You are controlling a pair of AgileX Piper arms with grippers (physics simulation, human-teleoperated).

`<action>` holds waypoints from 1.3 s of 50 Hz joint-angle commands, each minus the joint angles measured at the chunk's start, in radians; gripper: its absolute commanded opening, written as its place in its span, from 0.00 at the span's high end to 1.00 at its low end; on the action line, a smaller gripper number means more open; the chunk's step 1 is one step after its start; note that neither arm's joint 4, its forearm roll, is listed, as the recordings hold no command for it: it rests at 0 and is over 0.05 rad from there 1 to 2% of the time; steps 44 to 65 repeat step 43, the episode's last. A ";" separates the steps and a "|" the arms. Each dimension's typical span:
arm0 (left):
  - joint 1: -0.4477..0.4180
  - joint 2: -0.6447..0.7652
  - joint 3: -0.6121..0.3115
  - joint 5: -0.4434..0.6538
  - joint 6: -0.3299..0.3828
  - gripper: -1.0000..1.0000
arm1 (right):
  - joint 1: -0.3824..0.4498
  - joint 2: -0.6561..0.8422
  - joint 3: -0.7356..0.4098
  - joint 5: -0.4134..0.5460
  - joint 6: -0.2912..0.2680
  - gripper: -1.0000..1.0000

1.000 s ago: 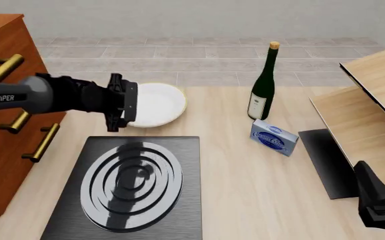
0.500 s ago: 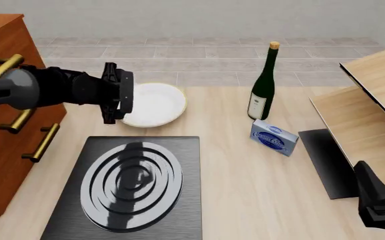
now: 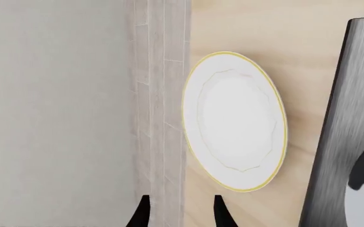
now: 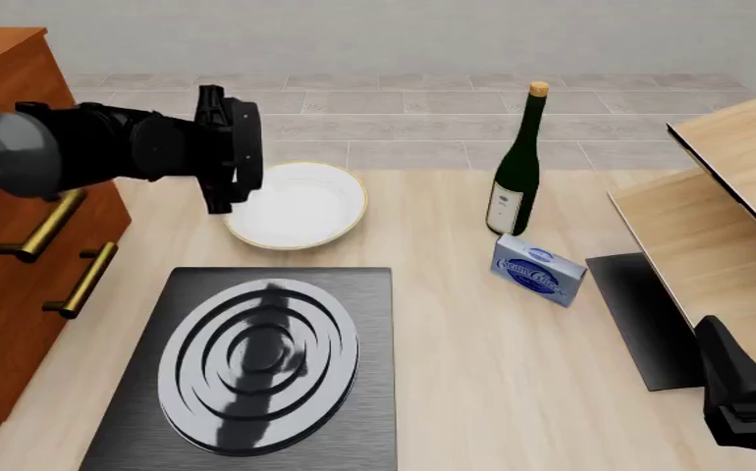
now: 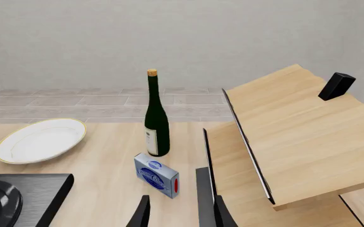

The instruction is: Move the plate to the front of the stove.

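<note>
The white plate (image 4: 299, 204) with its thin gold rim lies flat on the table just beyond the stove's far edge; it also shows as plate (image 3: 236, 120) and plate (image 5: 41, 140). The stove (image 4: 260, 368), a dark slab with silver rings, fills the near left of the table, seen too as stove (image 3: 346, 142) and stove (image 5: 18, 194). My left gripper (image 4: 249, 157) hovers above the plate's left rim, open and holding nothing; its fingertips (image 3: 143, 213) are apart. My right gripper (image 4: 731, 378) sits low at the near right, open and empty, fingertips (image 5: 141, 215) apart.
A dark green wine bottle (image 4: 514, 177) stands right of the plate, with a blue box (image 4: 539, 269) in front of it. A wooden cabinet (image 4: 12, 294) with brass handles flanks the left side. A tilted wooden rack (image 4: 731, 216) and a plain black slab (image 4: 640, 314) occupy the right.
My left gripper has risen and moved toward the far side, uncovering the plate's left part. The plate and the right arm have stayed put.
</note>
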 commanded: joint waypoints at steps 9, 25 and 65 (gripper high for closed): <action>-0.023 -0.060 -0.016 0.018 -0.036 0.00 | 0.000 0.000 0.000 0.000 0.000 0.00; -0.063 -0.110 0.032 -0.009 -0.043 0.00 | 0.000 -0.001 0.000 0.001 -0.001 0.00; -0.116 -0.176 0.071 -0.013 -0.106 0.00 | 0.000 0.000 0.000 0.000 0.000 0.00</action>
